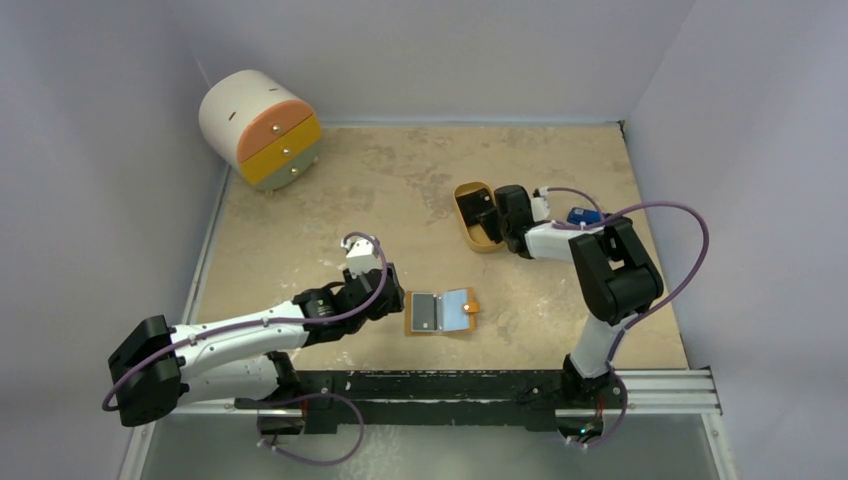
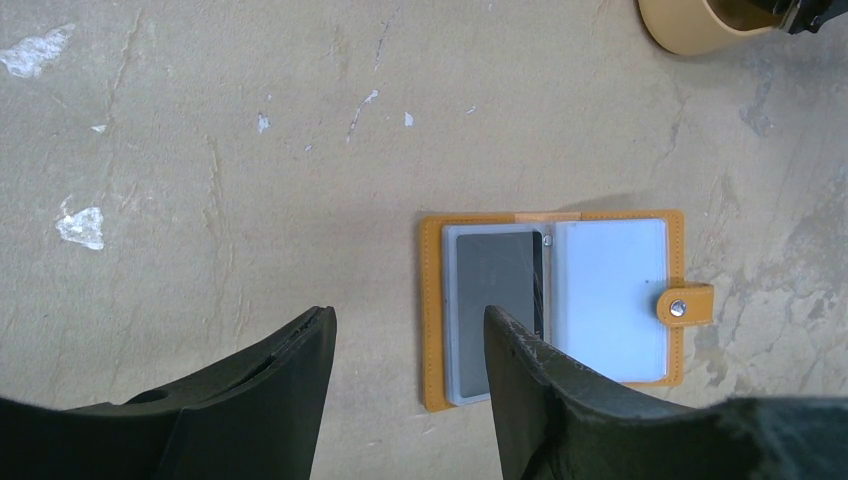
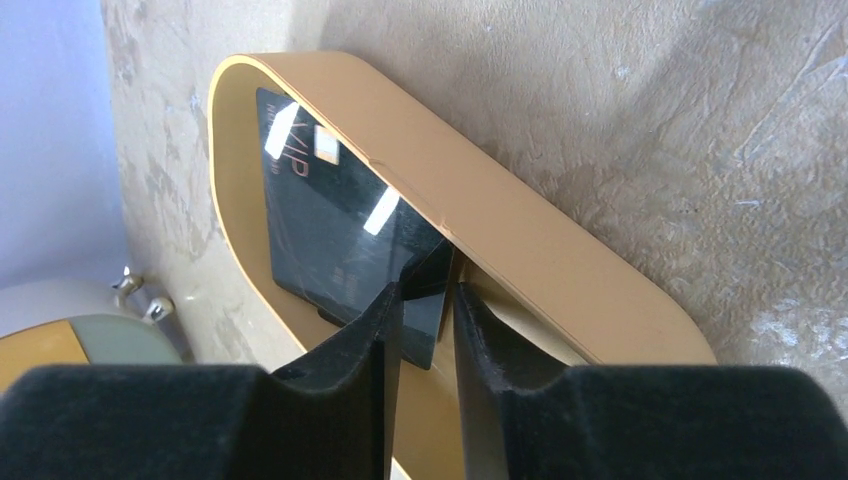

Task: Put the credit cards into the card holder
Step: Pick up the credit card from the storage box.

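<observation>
The card holder (image 1: 440,312) lies open on the table, orange outside, pale blue pages (image 2: 610,295) inside. A dark credit card (image 2: 495,290) sits in its left sleeve. My left gripper (image 1: 395,295) hovers open just left of it, and its right finger overlaps the left page (image 2: 410,315). Another black credit card (image 3: 330,220) with light markings lies in the orange oval tray (image 3: 520,240), leaning on the tray's wall. My right gripper (image 3: 428,290) reaches into the tray (image 1: 462,200). Its jaws stand narrowly apart, straddling this card's near corner, and a small gap shows beside the card.
A round white drawer unit (image 1: 262,128) with orange and yellow fronts stands at the back left. A blue-and-black gadget (image 1: 582,215) lies beside the right arm's wrist. Walls close the table on three sides.
</observation>
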Motion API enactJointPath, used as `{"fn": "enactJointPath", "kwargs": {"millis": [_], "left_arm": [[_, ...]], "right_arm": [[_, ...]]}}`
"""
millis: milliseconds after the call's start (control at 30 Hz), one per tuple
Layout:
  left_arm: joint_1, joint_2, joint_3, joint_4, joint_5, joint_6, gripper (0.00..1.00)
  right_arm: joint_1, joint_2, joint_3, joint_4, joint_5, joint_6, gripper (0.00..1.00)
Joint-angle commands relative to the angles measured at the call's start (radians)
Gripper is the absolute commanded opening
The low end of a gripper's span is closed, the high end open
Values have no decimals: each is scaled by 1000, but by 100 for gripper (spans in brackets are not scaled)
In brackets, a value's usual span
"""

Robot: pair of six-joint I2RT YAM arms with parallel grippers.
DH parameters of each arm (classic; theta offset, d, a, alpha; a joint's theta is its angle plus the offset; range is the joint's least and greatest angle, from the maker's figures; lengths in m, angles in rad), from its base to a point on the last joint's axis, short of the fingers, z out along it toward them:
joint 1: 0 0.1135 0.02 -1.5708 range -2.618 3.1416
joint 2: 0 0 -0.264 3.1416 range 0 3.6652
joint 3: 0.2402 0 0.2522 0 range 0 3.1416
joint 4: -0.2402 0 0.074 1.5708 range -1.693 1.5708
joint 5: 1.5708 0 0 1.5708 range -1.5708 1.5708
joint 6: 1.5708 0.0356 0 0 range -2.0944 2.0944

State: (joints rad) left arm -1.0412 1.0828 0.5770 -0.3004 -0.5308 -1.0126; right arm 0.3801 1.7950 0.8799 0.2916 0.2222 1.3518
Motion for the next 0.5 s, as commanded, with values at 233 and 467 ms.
{"fn": "enactJointPath", "kwargs": {"millis": [233,467], "left_arm": [[4,7,-5,40,-12,-15,56],[4,-3,-8,35,-14,-17,55]], "right_arm": [[0,-23,12,46,31,-11,22],[1,-35,19,69,17,-28,16]]}}
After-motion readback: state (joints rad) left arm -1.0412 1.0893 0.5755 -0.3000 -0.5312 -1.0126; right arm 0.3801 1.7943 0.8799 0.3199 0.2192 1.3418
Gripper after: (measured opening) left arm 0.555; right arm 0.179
